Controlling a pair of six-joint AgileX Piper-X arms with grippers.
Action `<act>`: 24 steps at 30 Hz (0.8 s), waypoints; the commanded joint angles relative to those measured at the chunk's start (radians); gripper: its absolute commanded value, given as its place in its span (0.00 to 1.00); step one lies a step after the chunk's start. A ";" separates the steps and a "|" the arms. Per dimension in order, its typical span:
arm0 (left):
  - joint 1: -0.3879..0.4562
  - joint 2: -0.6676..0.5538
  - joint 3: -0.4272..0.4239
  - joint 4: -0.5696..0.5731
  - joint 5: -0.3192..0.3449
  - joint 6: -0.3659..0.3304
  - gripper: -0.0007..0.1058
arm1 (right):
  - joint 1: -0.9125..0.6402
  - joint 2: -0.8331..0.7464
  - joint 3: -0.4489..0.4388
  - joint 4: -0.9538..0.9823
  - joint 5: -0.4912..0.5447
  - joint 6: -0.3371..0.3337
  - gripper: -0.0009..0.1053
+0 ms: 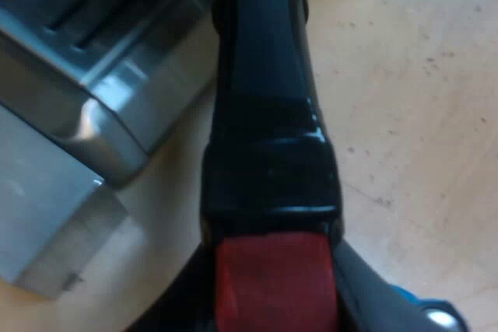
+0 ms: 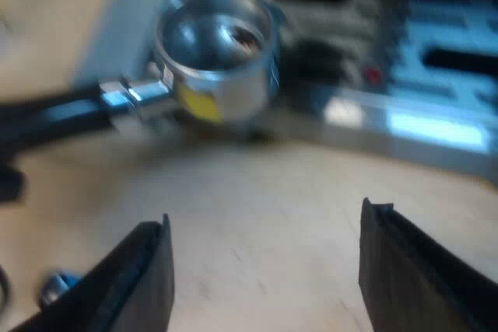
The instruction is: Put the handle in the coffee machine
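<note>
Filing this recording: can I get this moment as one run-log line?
left end effector: shut on holder | right end effector: open, above table | holder: near machine front, not yet locked in

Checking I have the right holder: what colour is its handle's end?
The handle end is red; clearest in the left wrist view.

We've got a pale wood table (image 1: 412,83), faintly speckled; the coffee machine (image 1: 101,106) sits straight on it, steel base down.
</note>
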 commanded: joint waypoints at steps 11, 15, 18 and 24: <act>0.008 0.163 -0.127 0.024 0.086 0.100 0.01 | -0.003 0.040 -0.007 -0.171 -0.001 -0.062 0.51; 0.008 0.211 -0.159 0.022 0.100 0.115 0.01 | -0.003 0.058 -0.007 -0.195 0.002 -0.056 0.51; 0.008 0.243 -0.178 0.022 0.114 0.118 0.01 | 0.010 0.095 -0.007 -0.217 0.051 -0.061 0.51; 0.008 0.319 -0.228 0.008 0.134 0.121 0.01 | 0.060 0.208 -0.007 -0.431 0.306 -0.213 0.52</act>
